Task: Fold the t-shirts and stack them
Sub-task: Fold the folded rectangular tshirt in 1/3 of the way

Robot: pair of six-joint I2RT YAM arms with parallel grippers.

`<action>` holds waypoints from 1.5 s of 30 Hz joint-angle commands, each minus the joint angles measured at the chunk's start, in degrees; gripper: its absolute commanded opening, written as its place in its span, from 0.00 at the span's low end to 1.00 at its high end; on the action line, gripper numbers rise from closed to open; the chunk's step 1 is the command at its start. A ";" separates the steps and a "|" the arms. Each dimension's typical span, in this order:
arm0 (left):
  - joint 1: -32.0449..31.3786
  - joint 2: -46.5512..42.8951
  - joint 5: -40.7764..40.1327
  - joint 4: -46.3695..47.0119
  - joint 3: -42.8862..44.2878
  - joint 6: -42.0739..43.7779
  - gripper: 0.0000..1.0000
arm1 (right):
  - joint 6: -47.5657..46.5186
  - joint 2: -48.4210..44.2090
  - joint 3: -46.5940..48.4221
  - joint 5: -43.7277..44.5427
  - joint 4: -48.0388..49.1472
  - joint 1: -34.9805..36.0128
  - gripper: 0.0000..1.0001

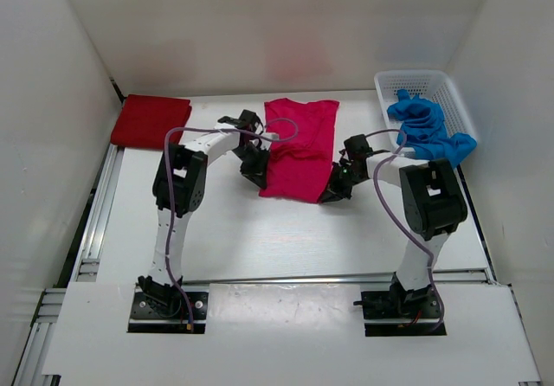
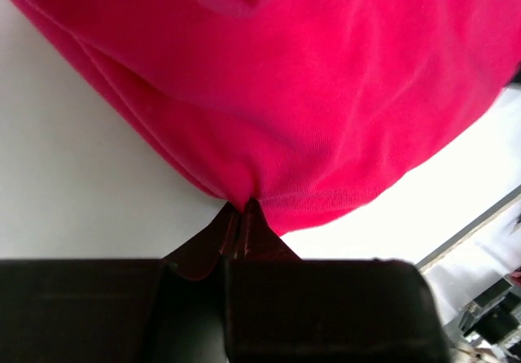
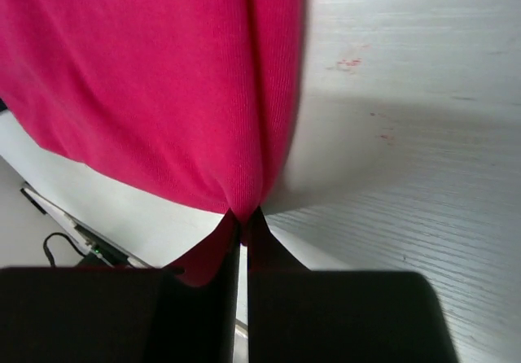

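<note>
The magenta-pink t-shirt [image 1: 299, 148] lies spread mid-desk, its fine ribbed knit pinched at both near corners: the left fingers [image 2: 236, 223] and right fingers [image 3: 252, 233] are each clenched on its hem. The bright blue t-shirt [image 1: 428, 126] spills crumpled from the white mesh basket [image 1: 415, 81] far right. The dark red t-shirt [image 1: 149, 119] sits folded far left on the white desk [image 1: 260, 239], between plain white walls [image 1: 260, 22].

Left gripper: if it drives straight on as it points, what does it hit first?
The pink shirt: the left gripper is shut on its edge, and cloth fills the wrist view just ahead. Anything past the cloth is hidden.
</note>
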 commanded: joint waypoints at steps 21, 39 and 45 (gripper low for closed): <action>-15.43 -29.38 -18.54 -21.08 -31.99 0.99 0.60 | -1.21 -39.40 -34.38 6.53 -20.64 11.03 0.42; -26.68 -23.70 -22.27 -11.50 -11.78 0.99 0.46 | 0.46 -39.35 -20.59 11.65 -13.46 11.03 0.01; -26.68 -17.72 -19.87 -9.66 -10.11 0.99 0.42 | 5.29 -29.51 -19.79 8.03 -3.60 11.03 0.00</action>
